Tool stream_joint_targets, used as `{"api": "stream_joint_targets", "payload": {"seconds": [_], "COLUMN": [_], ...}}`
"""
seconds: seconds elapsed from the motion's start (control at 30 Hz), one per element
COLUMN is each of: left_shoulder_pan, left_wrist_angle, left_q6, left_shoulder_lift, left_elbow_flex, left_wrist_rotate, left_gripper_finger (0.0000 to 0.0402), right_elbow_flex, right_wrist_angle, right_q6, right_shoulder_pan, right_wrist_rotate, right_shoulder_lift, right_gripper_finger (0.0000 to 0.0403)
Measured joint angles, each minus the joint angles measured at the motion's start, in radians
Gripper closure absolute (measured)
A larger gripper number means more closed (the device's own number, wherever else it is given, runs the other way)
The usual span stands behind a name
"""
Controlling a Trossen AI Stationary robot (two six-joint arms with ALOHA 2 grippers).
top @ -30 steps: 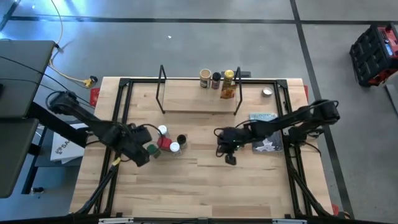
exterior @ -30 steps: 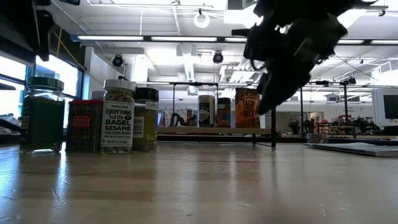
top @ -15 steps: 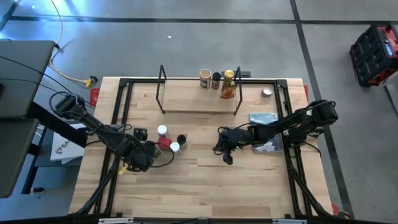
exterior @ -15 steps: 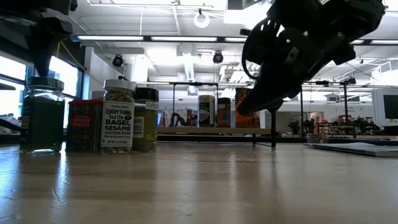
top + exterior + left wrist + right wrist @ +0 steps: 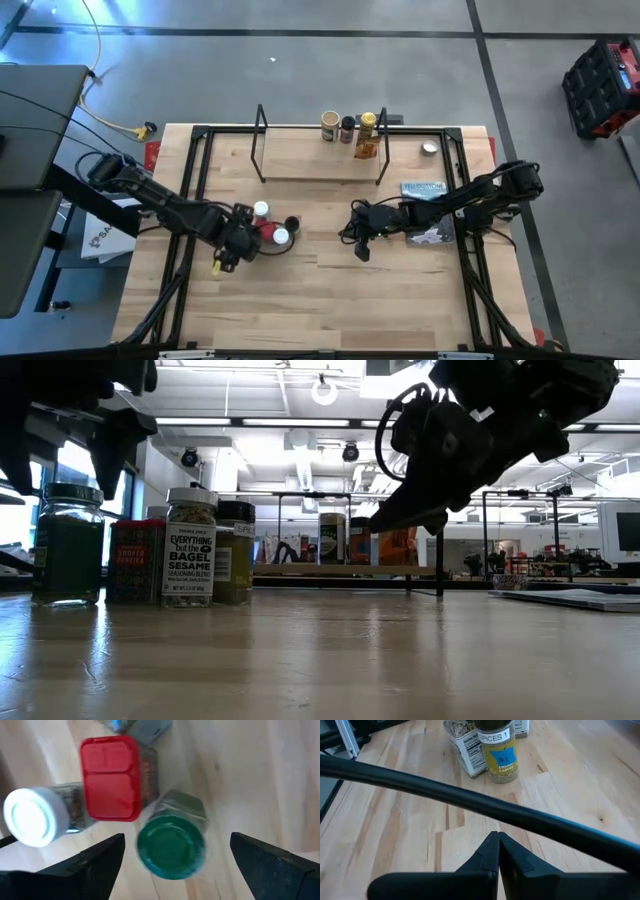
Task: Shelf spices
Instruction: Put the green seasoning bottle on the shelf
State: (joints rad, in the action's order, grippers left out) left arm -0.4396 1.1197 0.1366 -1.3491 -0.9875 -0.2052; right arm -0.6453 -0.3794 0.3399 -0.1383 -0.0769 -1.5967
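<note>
Spices (image 5: 265,225) sit clustered on the counter (image 5: 330,290); left gripper (image 5: 172,865) has swung over the green-lidded jar (image 5: 171,848), fingers spread wide (right gripper (image 5: 362,250) clenched, empty), grab looks imminent

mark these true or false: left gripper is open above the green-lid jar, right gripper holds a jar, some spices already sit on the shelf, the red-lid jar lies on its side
1. The left gripper is open above the green-lid jar. True.
2. The right gripper holds a jar. False: it is shut and empty.
3. Some spices already stand on the shelf. True.
4. The red-lid jar lies on its side. False: it stands upright beside the green-lid jar.
</note>
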Motion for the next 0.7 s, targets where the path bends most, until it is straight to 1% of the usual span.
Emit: {"api": "stream_joint_targets", "payload": {"seconds": [0.13, 0.23, 0.33, 0.53, 0.7], "left_shoulder_pan": [0.022, 0.031, 0.040, 0.043, 0.055], "left_wrist_angle": [-0.008, -0.009, -0.014, -0.014, -0.013], "left_q6": [-0.010, -0.028, -0.036, -0.043, -0.036], "left_shoulder_lift": [0.000, -0.001, -0.017, -0.059, -0.064], "left_elbow_flex": [0.000, 0.000, 0.000, 0.001, 0.001], "left_wrist_rotate": [-0.006, 0.025, 0.046, 0.047, 0.080], "left_gripper_finger": [0.0046, 0.0053, 0.0069, 0.0107, 0.0136], "right_elbow_flex": [0.000, 0.000, 0.000, 0.000, 0.000], "right_wrist_angle": [0.000, 0.000, 0.000, 0.000, 0.001], "right_q6": [0.001, 0.001, 0.001, 0.000, -0.005], "right_shoulder_pan": [0.000, 0.000, 0.000, 0.000, 0.000], "right_wrist_rotate": [0.000, 0.001, 0.001, 0.001, 0.001], "right_shoulder_lift": [0.000, 0.000, 0.000, 0.000, 0.000], "right_gripper_finger": [0.0403, 0.0403, 0.0403, 0.0403, 0.0403]}}
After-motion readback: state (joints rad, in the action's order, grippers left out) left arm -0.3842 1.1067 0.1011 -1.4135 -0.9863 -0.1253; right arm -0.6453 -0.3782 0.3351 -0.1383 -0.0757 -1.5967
